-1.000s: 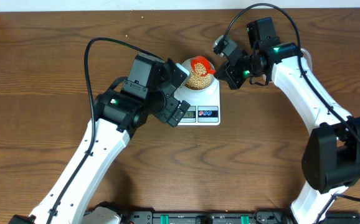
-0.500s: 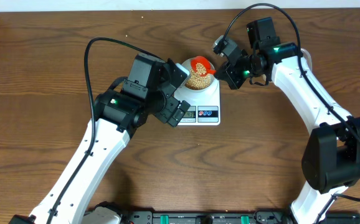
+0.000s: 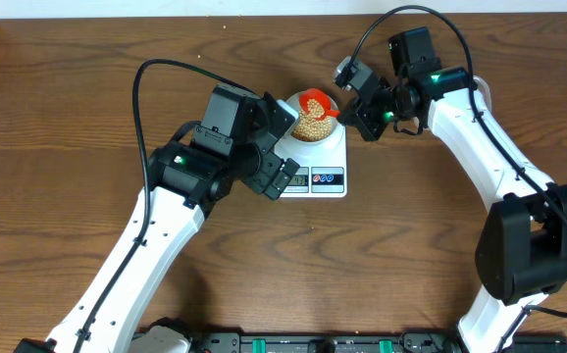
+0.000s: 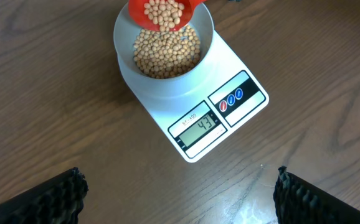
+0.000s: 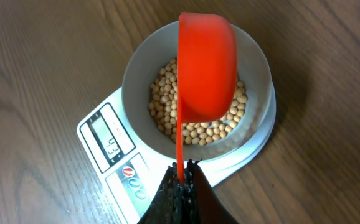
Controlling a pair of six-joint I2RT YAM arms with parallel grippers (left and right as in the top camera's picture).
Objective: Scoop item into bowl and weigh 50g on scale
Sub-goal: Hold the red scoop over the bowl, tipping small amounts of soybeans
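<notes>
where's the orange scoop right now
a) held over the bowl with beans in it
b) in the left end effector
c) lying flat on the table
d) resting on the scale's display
a: the right end effector is shut on the scoop, which hangs above the bowl, and the left wrist view shows beans inside it.

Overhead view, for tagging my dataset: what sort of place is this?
Probably a robotics lab bench: a wooden table, two white robot arms mounted at its edge, a kitchen scale between them.
</notes>
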